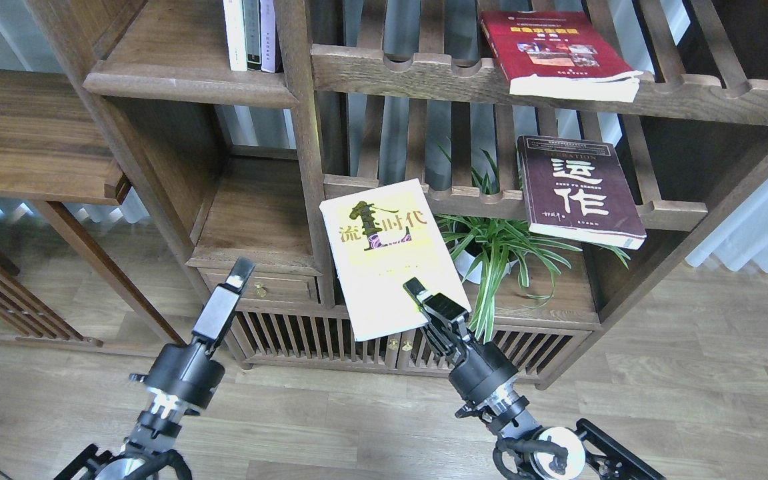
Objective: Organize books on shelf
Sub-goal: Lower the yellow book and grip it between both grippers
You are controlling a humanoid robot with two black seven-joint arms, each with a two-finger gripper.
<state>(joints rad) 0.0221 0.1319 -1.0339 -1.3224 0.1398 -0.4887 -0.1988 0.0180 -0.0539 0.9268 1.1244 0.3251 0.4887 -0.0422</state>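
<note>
My right gripper (424, 301) is shut on the lower right corner of the yellow-green and white book (384, 257), holding it in the air in front of the cabinet doors. The dark maroon book (574, 190) lies on the slatted rack at the right. Above it, the red book (554, 50) lies on the upper slatted rack. The shelf (177, 50) with the flat plank board is at the upper left. My left gripper (236, 277) hangs low at the left, holding nothing, its fingers seen edge-on.
Thin white and dark upright books (251, 33) stand at the right end of the plank shelf. A potted green plant (497, 250) sits on the cabinet top under the maroon book. A small drawer unit (261, 283) and slatted cabinet doors (331, 337) lie below.
</note>
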